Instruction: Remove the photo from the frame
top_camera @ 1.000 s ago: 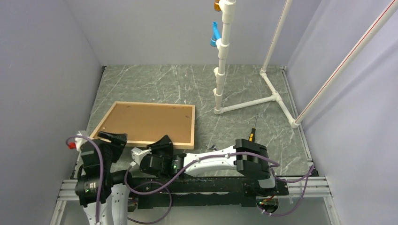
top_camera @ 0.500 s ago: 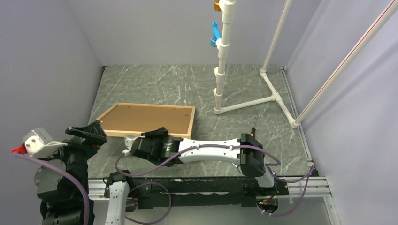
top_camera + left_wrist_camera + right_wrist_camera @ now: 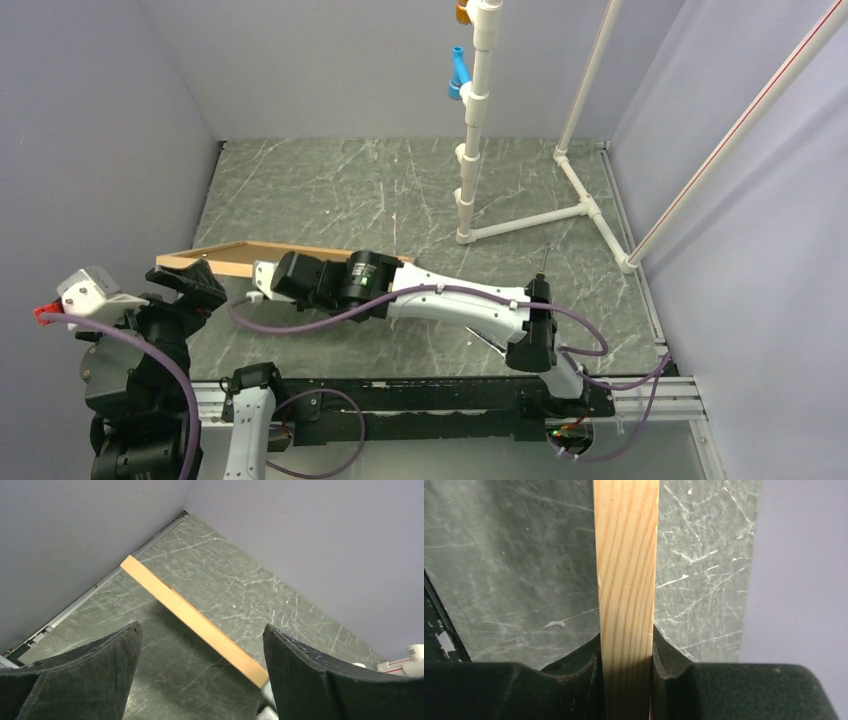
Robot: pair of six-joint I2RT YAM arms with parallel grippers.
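Marble tabletop (image 3: 330, 190), white pipe stand (image 3: 470, 150) beyond; right pincer (image 3: 626, 652) clamped on frame (image 3: 626, 555), left pincer (image 3: 201, 630) apart.

Photo perhaps behind edge-on frame (image 3: 205, 262)

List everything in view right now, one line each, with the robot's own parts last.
frame: one, light wood, left side of the table, tilted and seen nearly edge-on; no print visible.
pipe stand: one, white, far centre-right.
blue fitting: one, on the stand's upright.
orange fitting: one, at the top of the upright.
rod: one, white with a red stripe, slanting up on the right.
screwdriver: one, thin and dark, right of centre, partly behind the right arm.
table: one, grey-green marbled.
walls: pale lilac-grey, on three sides.
left gripper: black, open, near left, holding nothing.
right gripper: black, shut on the frame's strip.
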